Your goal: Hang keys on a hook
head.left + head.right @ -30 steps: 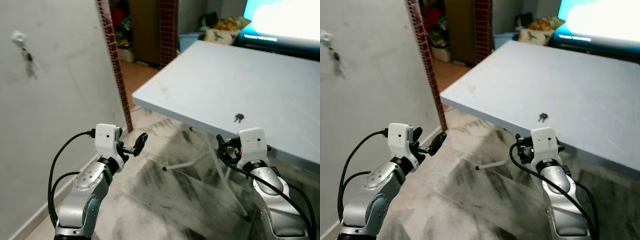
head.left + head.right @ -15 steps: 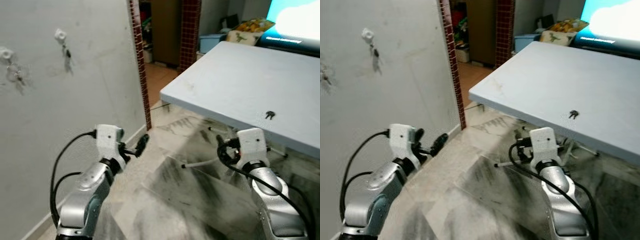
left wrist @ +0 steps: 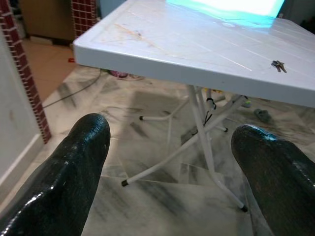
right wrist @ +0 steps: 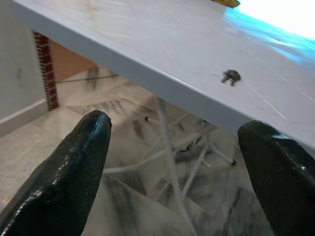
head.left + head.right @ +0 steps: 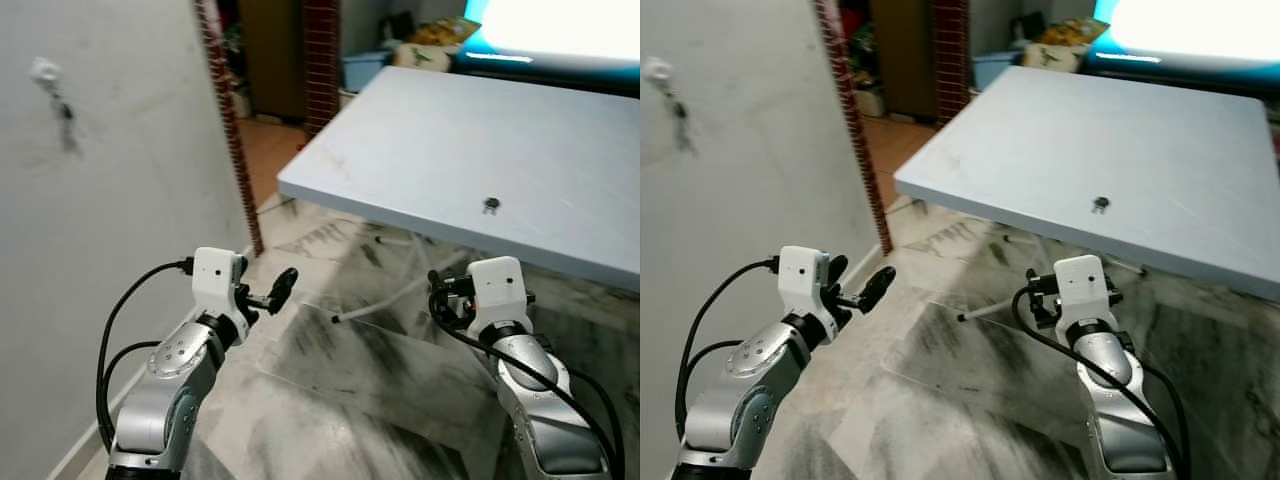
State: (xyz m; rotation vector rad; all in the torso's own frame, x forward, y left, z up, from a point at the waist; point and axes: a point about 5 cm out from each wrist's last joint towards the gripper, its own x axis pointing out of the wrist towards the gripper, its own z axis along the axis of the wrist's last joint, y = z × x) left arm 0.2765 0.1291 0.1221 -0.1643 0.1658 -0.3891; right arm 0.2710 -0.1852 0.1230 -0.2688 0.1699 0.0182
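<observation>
While the whole view has swung back toward the tabletop (image 5: 420,140) since half a sec ago, the camera turned, not the things. The keys (image 5: 491,205) lie on it, right of centre, near its front edge. One hook (image 5: 44,70) on the wall, upper left, already carries smth dark. Left gripper (image 3: 172,147) and right gripper (image 4: 177,147) are both wide apart, holding nothing. Open floor (image 5: 350,350) between wall & table legs gives room; pick-up not yet done.
</observation>
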